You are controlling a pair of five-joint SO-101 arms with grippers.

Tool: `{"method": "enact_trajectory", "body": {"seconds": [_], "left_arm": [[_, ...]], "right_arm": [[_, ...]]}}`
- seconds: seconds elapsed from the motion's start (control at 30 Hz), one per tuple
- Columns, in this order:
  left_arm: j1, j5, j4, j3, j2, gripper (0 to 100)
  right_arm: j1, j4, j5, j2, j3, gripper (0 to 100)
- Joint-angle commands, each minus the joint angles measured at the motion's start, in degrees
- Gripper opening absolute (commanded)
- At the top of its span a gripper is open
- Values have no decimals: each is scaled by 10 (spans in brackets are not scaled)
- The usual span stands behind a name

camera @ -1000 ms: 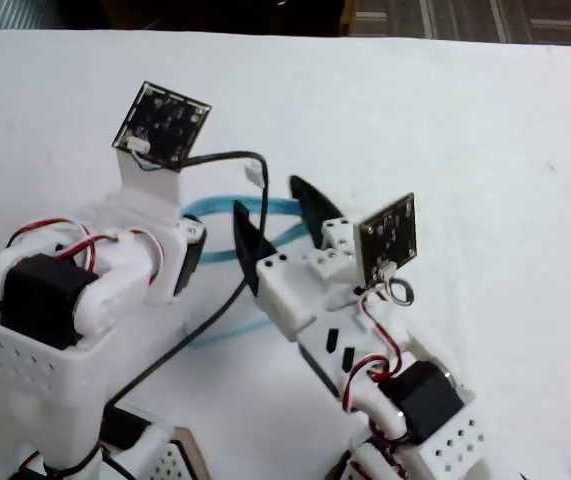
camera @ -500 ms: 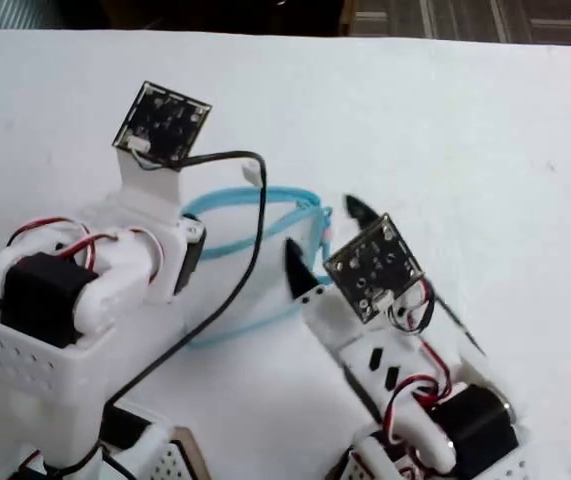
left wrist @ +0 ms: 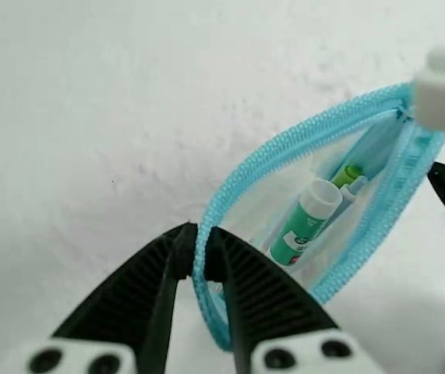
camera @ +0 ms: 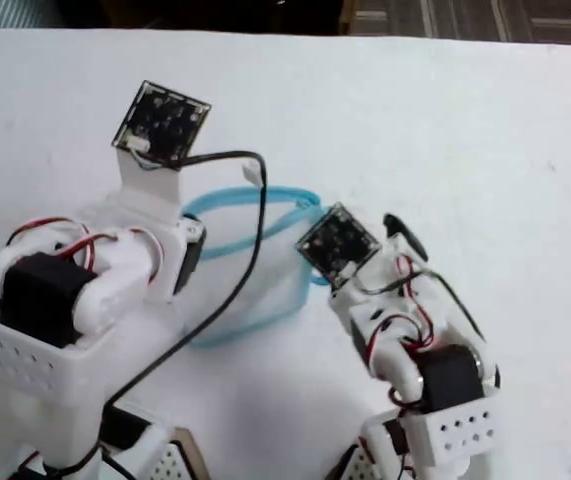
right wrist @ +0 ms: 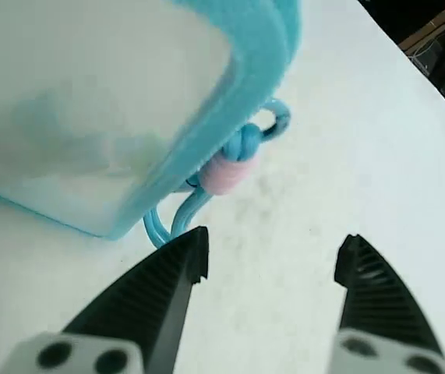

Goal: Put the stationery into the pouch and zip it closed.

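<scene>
Right pincer [right wrist: 275, 240] has swung to the right, spread beside the clear blue-zippered pouch [right wrist: 90, 93]; left pincer [left wrist: 201, 238] pinches its rim.

White table [camera: 485, 130] — dark floor [camera: 265, 12] beyond its far edge.

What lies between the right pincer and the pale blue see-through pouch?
Right wrist view: a blue looped cord with a pink bead, at the pouch corner, just ahead of the open right pincer.

No legible text or numbers.
</scene>
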Motion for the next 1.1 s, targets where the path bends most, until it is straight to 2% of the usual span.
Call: {"method": "enact_trajectory", "body": {"seconds": [0.0,0.2,0.33,0.4,0.5,0.57,0.67,0.8,1.07], "left_arm": [[11,0,10,-1,17,23],[12,0,10,-1,17,23],[11,0,10,-1,17,23],[11,0,10,-1,17,23],[11,0,10,-1,17,23],[11,0,10,-1,17,23],[11,0,10,-1,17,23],[11,0,10,-1,17,23],[11,-2,7,-1,17,23]], "right_arm": [[-27,-42,2,3,4,262],[-47,-164,-103,3,55,261],[-48,-242,-105,3,107,243],[-49,-262,-105,3,120,172],[-76,-266,-106,3,124,2],[-95,-266,-107,3,124,51],[-108,-267,-109,2,122,12],[-103,-264,-110,-13,121,17],[-103,-217,-97,-196,121,22]]}}
